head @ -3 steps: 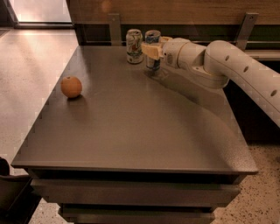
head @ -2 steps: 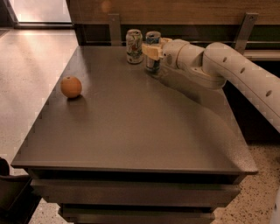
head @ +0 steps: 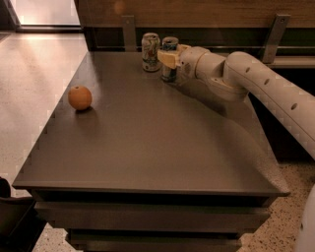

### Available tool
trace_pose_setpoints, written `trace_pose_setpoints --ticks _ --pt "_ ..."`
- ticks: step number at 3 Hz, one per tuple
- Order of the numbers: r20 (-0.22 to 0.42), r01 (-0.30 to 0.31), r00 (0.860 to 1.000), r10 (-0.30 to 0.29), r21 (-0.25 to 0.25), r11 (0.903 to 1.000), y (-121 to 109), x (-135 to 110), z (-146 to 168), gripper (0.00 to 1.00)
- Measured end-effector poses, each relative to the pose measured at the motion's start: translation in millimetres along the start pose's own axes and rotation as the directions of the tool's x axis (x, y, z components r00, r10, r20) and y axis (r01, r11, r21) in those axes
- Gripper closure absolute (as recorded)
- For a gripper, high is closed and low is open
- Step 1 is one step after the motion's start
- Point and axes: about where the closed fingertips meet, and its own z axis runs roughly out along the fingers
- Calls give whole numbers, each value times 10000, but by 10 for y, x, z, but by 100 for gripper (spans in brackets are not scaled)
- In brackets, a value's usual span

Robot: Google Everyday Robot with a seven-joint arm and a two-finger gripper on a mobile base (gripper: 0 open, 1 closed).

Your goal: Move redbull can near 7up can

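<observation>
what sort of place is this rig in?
Probably an office break area: dark table against a wood-panelled wall, speckled floor, an orange. The gripper is at the redbull can, beside the 7up can, at the table's far edge.

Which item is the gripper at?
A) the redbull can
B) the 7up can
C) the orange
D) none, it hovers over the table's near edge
A: the gripper sits at the redbull can, which stands just right of the 7up can at the table's far edge; the orange lies apart, left.
</observation>
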Motion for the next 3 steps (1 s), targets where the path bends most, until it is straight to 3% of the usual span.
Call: trace_pose_setpoints --ticks 3 --pt "17 -11 10000 11 -118 9999 67 -8 59 13"
